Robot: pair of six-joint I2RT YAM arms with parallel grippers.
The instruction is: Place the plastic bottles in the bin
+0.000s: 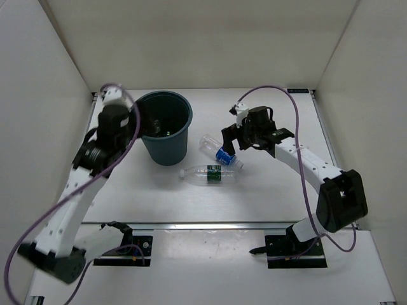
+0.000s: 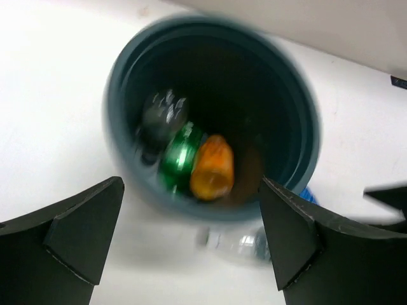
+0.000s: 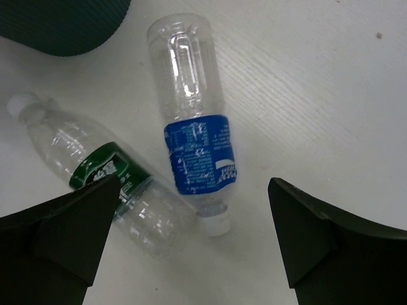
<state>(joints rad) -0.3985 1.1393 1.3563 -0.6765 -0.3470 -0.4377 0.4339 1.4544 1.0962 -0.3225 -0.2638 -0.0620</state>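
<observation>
Right gripper: jaws apart, empty, over blue-label bottle. Best centred across label, clear of green-label bottle, before closing.

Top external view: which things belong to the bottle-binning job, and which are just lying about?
Job: bin; blue-label bottle and green-label bottle on the table; green bottle, orange bottle and a blurred third bottle inside it.
Not job: purple cables; white walls.
</observation>
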